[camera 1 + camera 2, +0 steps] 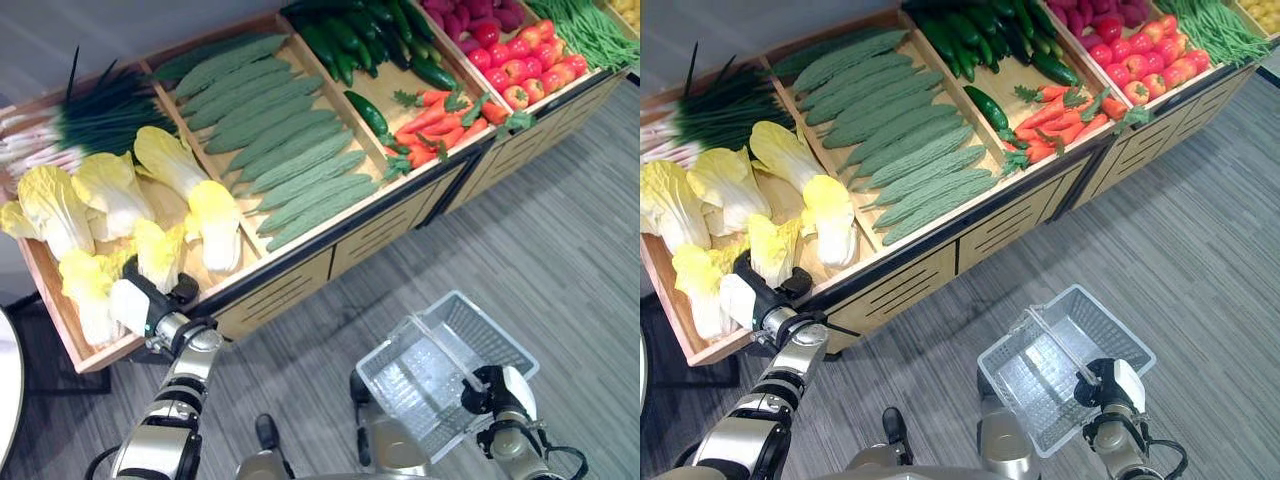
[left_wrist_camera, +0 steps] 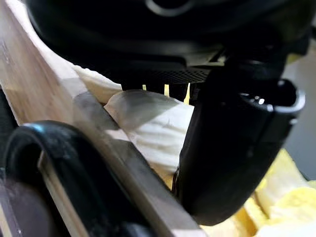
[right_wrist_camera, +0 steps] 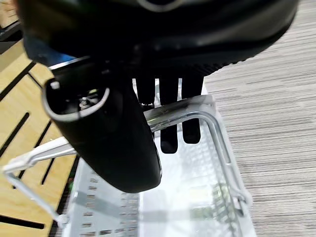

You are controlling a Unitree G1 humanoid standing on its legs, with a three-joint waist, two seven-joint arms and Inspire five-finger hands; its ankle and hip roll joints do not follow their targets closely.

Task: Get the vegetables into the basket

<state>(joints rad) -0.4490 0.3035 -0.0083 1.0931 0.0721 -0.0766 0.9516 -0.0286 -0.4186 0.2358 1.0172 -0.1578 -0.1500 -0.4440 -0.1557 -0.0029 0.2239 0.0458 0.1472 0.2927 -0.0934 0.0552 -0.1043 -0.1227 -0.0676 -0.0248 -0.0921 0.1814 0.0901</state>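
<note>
Left hand at the cabbage bin, right hand carrying the basket.

Head views: the left hand [image 1: 150,305] sits at the near edge of the wooden display stand [image 1: 290,285], against a napa cabbage [image 1: 92,290] in the leftmost bin; bitter gourds [image 1: 290,150], cucumbers [image 1: 350,40], carrots [image 1: 435,125] and tomatoes [image 1: 525,70] fill the bins further along. The right hand [image 1: 1110,385] holds the clear plastic basket [image 1: 1040,385] over the grey floor [image 1: 560,220]. Left wrist view: thumb and fingers [image 2: 232,148] spread round a pale cabbage leaf beside the bin's rim. Right wrist view: fingers [image 3: 170,113] pass beneath the basket's handle [image 3: 182,111], thumb over it.
</note>
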